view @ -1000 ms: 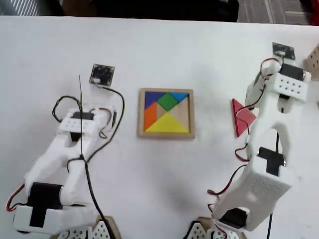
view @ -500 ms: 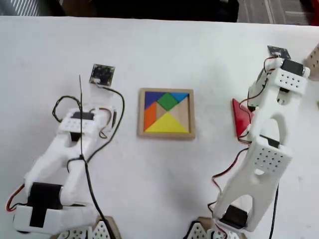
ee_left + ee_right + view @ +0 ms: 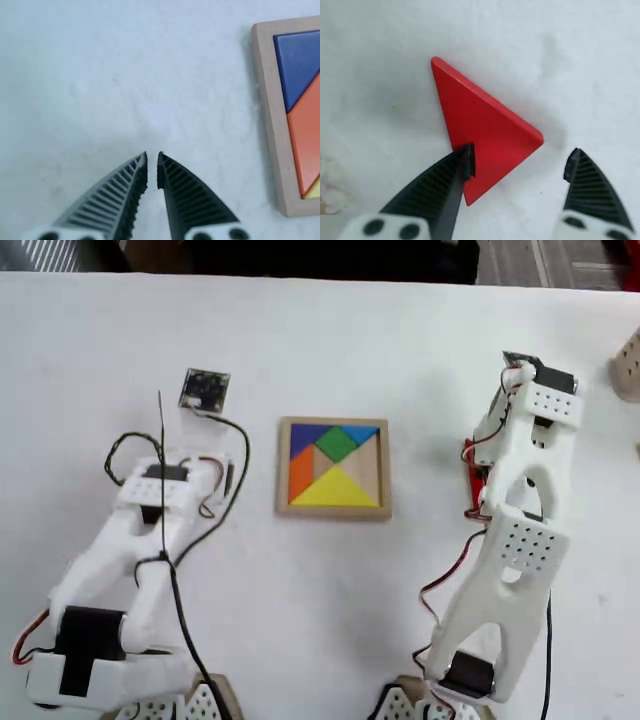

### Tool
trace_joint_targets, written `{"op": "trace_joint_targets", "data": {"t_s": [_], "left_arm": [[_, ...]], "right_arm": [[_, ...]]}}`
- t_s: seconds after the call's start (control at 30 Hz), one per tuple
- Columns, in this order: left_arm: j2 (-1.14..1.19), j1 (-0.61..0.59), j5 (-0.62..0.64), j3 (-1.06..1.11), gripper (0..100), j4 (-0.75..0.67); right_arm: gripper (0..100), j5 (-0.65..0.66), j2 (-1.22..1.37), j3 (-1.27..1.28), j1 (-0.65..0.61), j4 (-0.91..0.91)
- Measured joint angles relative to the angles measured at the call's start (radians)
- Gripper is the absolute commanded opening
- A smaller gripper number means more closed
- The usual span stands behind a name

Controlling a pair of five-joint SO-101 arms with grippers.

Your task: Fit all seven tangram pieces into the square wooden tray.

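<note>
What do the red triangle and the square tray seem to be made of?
Red triangular tangram piece: probably painted wood, possibly plastic; flat, even matt colour, thick crisp edge. Square wooden tray: bare pale wood by its tan, unpainted rim.

The white table [image 3: 330,330] has a plain, matte top. A square wooden tray [image 3: 333,512] lies flat near the middle, its sides square to the table's far edge. Inside it are flat pieces in blue, green, orange and yellow. A red triangle [image 3: 480,125] lies flat on the bare top, well apart from the tray, on the right side. Seen from above, an arm covers most of it and a thin red strip shows. A pale perforated block [image 3: 627,365] stands farther right, cut off at the view's edge.
</note>
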Motion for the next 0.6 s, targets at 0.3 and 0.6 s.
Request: {"op": "trace_joint_targets", "data": {"t_s": [0.3,0.6], "left_arm": [[0.0,0.0,0.0,0.0,6,0.0],[0.0,0.0,0.0,0.0,6,0.0]], "right_arm": [[28.0,0.035,0.035,-0.023,-0.018,0.002],[28.1,0.057,0.041,-0.034,-0.1,0.015]]}}
